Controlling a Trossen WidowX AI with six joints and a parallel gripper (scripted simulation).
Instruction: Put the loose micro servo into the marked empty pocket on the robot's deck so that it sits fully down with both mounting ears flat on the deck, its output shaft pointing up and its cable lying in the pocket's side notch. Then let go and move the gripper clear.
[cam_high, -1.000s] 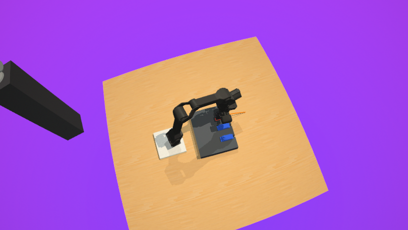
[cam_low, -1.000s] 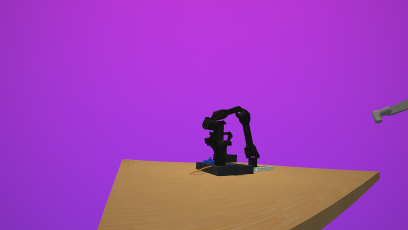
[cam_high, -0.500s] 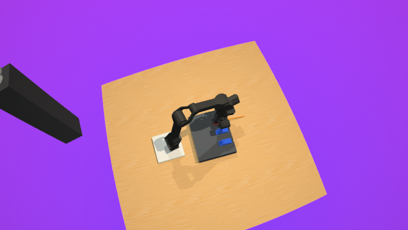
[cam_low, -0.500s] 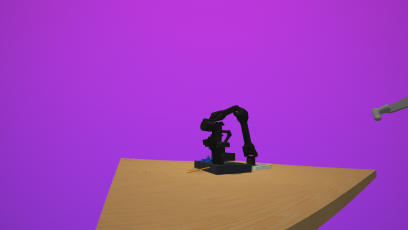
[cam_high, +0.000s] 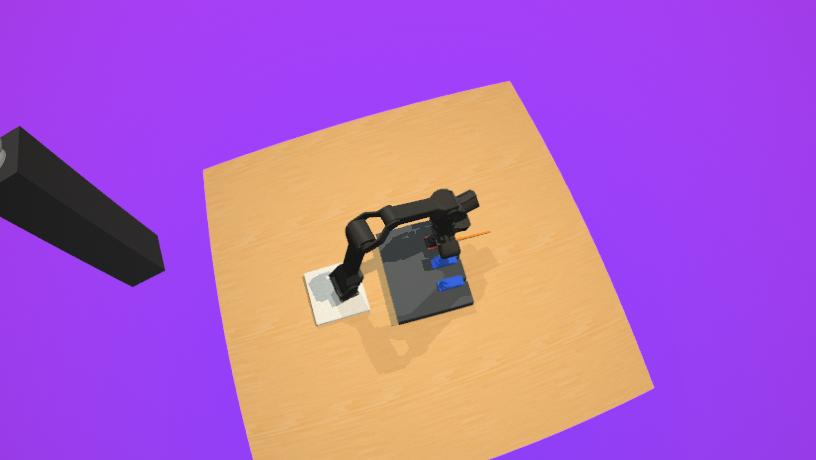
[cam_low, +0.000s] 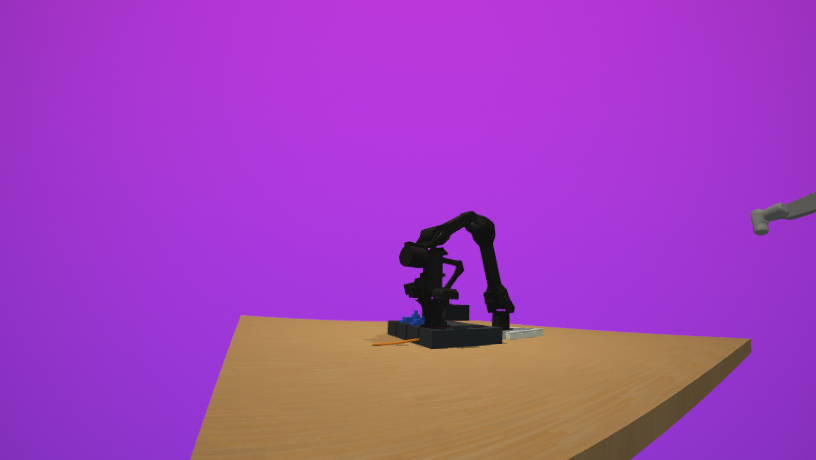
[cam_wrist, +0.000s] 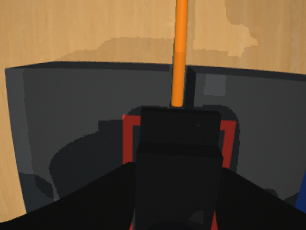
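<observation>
Gripper (cam_wrist: 174, 228) is clamped on the micro servo (cam_wrist: 178, 162), the dark block filling the lower centre of the wrist view. The servo sits right over the marked pocket (cam_wrist: 128, 136); the red outline shows on both sides of the body and at the bottom corners, so alignment looks close.

The cable (cam_wrist: 180, 35) runs straight up the frame from the servo's far end, out over the deck (cam_wrist: 60, 115) edge and onto the wooden table (cam_wrist: 67, 9). In the top view the same cable (cam_high: 474, 234) points right, off the deck, at centre right of the frame. In the exterior view it lies low along the table, left of the deck.

Step in hand, as I read it: insertion, the final lowering into the pocket. I can't tell from these views whether the ears are flat on the deck or whether the cable is in the side notch; the servo body hides both.

Two blue servos (cam_high: 444, 261) (cam_high: 450, 282) sit in the pockets just below the gripper in the top view. Keep clear of them.

Next move calls for:
- straight vertical press, no tilt, until seated
- confirm the cable drops into the notch
- open the jaws, then lift straight up so the servo isn't dragged out
</observation>
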